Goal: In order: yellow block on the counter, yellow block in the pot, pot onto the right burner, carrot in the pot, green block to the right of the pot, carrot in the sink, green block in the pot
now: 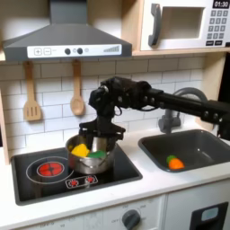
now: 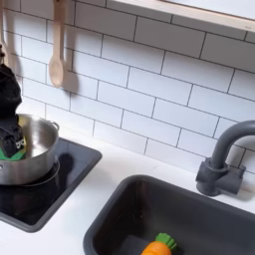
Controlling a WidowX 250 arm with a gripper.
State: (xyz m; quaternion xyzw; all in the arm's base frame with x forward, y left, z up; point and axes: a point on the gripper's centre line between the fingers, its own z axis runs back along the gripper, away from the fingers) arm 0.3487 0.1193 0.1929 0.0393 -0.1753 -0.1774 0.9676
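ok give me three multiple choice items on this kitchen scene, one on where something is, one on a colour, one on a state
1. Where does the carrot lie?
A. in the sink
B. in the pot
C. on the stovetop

2. What colours are the blocks inside the pot?
A. red and blue
B. yellow and green
C. white and black

3. How does the gripper stand relative to the pot?
A. far off above the sink
B. resting on the counter
C. reaching into the pot's opening

Answers:
1. A, the carrot rests on the floor of the sink in both exterior views.
2. B, the yellow block and the green block show inside the rim in the first exterior view.
3. C, the arm reaches down into the pot, fingertips below the rim.
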